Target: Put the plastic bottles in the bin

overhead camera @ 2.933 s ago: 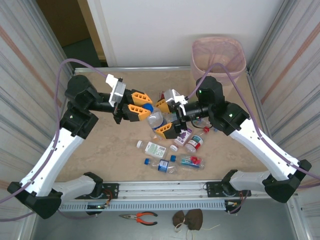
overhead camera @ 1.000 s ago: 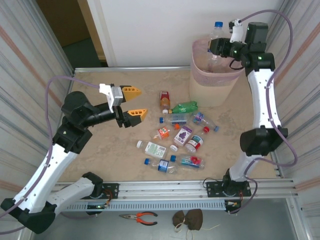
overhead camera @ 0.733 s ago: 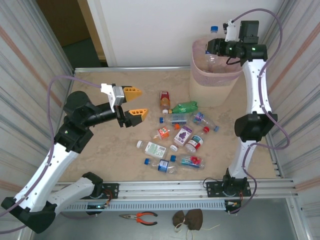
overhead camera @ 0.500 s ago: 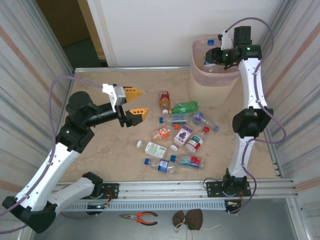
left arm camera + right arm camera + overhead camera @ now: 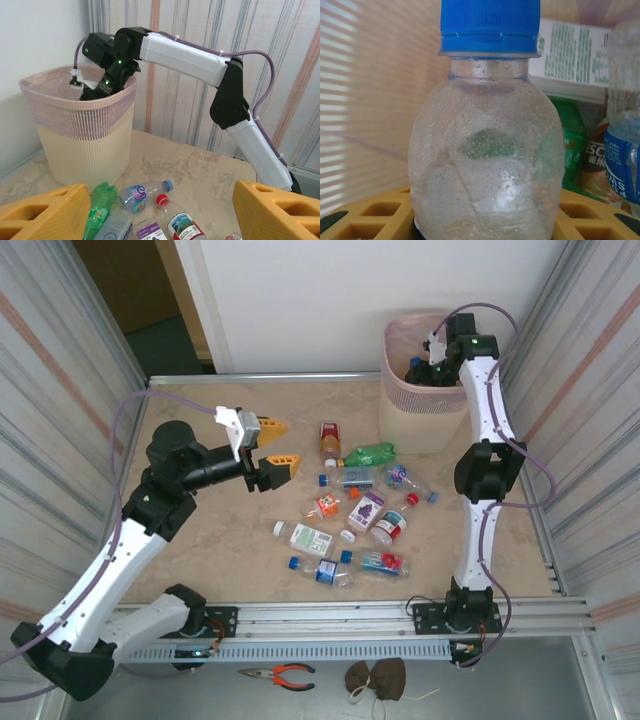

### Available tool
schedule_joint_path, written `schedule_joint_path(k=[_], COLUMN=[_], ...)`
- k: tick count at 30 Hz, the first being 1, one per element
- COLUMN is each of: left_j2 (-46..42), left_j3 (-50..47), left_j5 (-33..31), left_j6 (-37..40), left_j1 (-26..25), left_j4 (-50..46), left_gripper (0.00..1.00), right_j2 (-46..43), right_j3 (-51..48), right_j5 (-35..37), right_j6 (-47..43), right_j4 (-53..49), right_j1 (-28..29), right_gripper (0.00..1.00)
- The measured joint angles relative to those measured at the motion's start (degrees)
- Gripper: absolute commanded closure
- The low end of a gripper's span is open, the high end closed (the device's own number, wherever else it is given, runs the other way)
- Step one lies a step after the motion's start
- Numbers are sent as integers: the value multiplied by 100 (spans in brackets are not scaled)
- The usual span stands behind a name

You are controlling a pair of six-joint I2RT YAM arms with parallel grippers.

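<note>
Roughly a dozen plastic bottles [image 5: 360, 505] lie loose in the middle of the counter [image 5: 220, 550]. The right jaws reach down inside the bin [image 5: 400, 420] at the counter's 1 o'clock corner, clamped on a clear blue-capped bottle [image 5: 485, 150]. The left jaws hang wide apart and empty, at 9 o'clock of the loose bottles.

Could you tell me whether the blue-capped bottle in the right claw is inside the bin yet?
Inside: the right claw dips below the bin rim, and the blue-capped bottle has other bottles behind it.
</note>
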Motion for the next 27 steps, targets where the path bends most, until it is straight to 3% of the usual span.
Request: schedule_joint_path(k=[13, 27], left_j2=[2, 9], left_j3=[-85, -85], left_j5=[-127, -365], left_j6=[-142, -391], left_j1=[103, 111], left_j4=[0, -50], left_gripper=[25, 27], right_j2=[330, -404], right_j3=[87, 219], right_j5=[354, 560], right_j6=[28, 42], right_j4=[-256, -240], right_j1=[-4, -4], right_gripper=[27, 27])
